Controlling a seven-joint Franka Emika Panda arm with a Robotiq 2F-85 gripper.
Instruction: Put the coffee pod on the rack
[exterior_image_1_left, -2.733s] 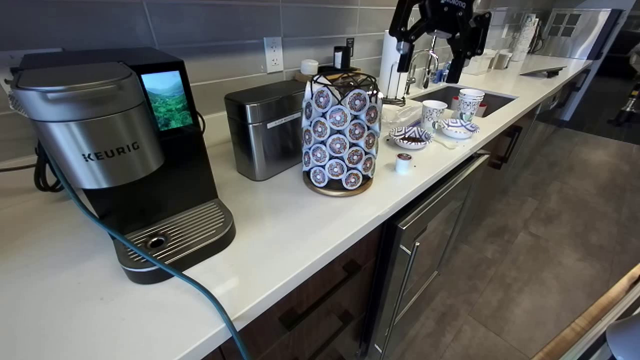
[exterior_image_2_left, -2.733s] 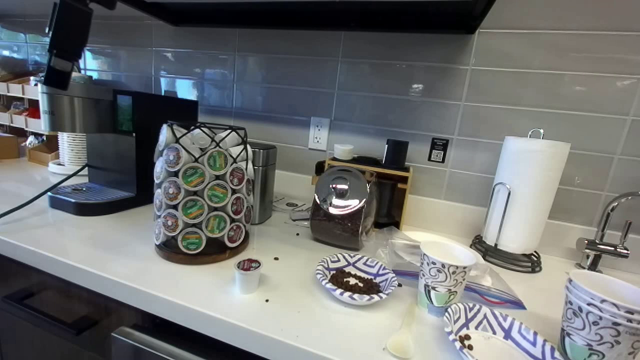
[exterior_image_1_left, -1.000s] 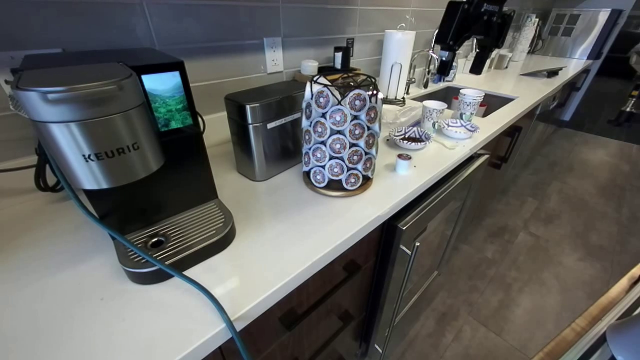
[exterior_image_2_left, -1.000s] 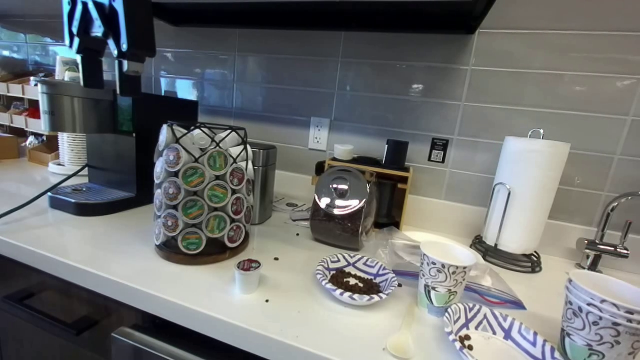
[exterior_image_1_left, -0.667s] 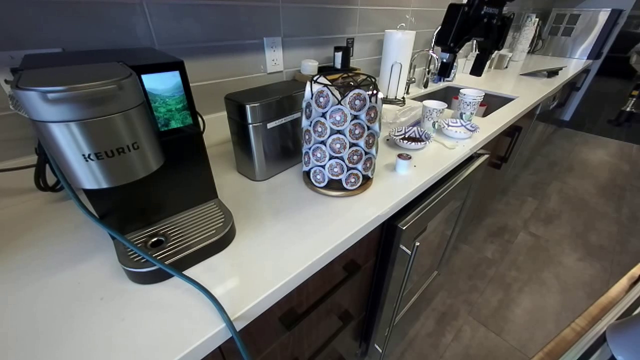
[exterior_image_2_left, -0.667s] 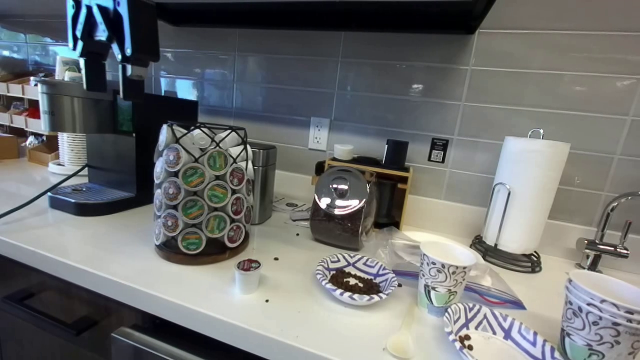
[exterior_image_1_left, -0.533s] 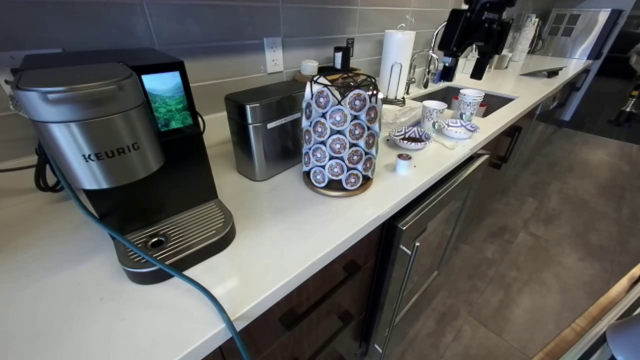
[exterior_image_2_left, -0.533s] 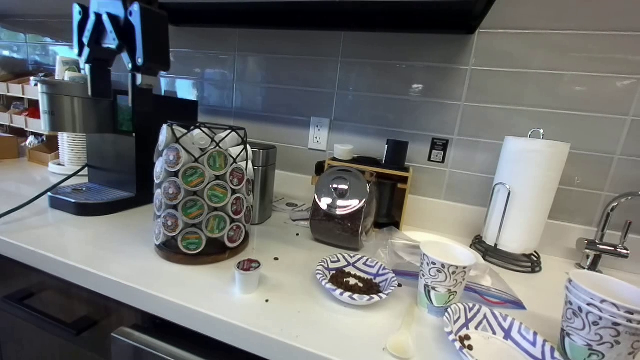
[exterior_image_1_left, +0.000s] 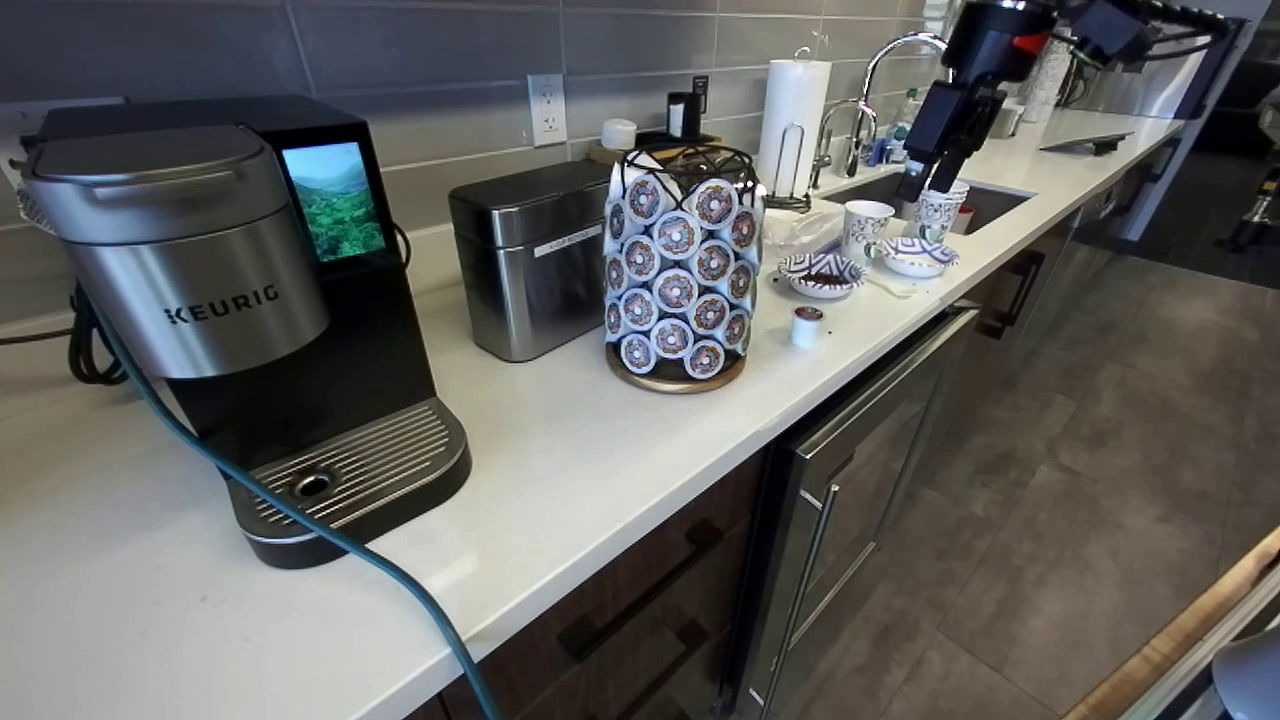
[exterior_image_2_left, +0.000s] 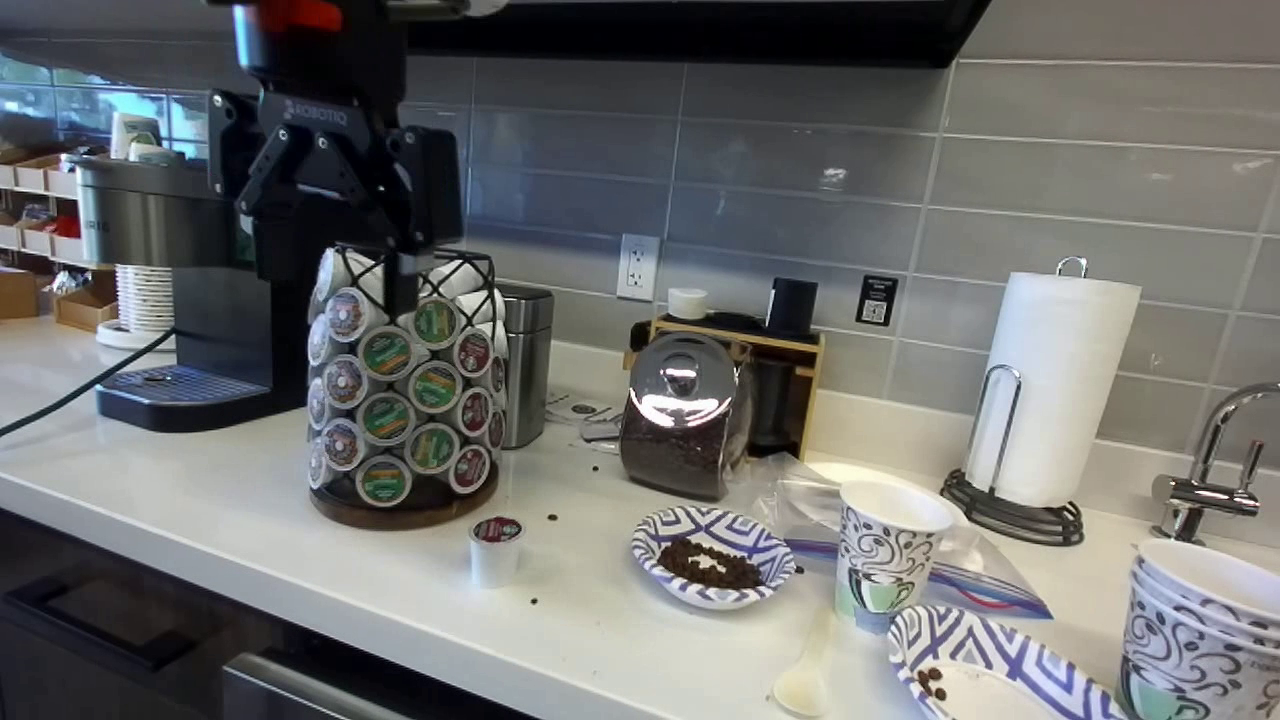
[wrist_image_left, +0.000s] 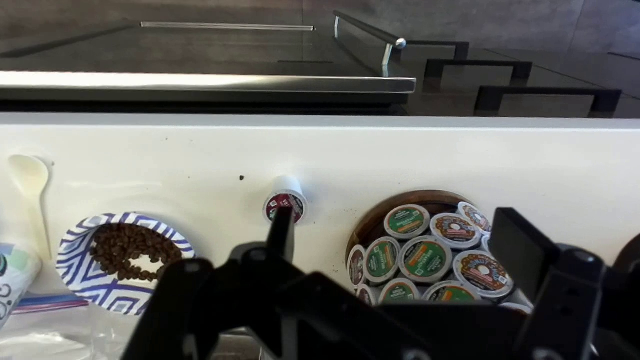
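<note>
1. Wrist view: the pincer (wrist_image_left: 395, 220) is spread wide, pinching nothing; the coffee pod (wrist_image_left: 286, 189) stands upright on the tabletop (wrist_image_left: 550, 165), near the rack (wrist_image_left: 372, 226) but apart.
2. Handling (judged): the pod should be light, stiff-walled and somewhat slippery, its thin lid easily dented; best hold, opposite side walls just below the rim.
3. Lettering: "KEURIG" on the coffee machine (exterior_image_1_left: 250, 330) and "ROBOTIQ" on the pincer, each in an exterior view; "BREAKFAST" apparently on a green lid (wrist_image_left: 425, 259); the pod's dark-red lid is illegible.
</note>
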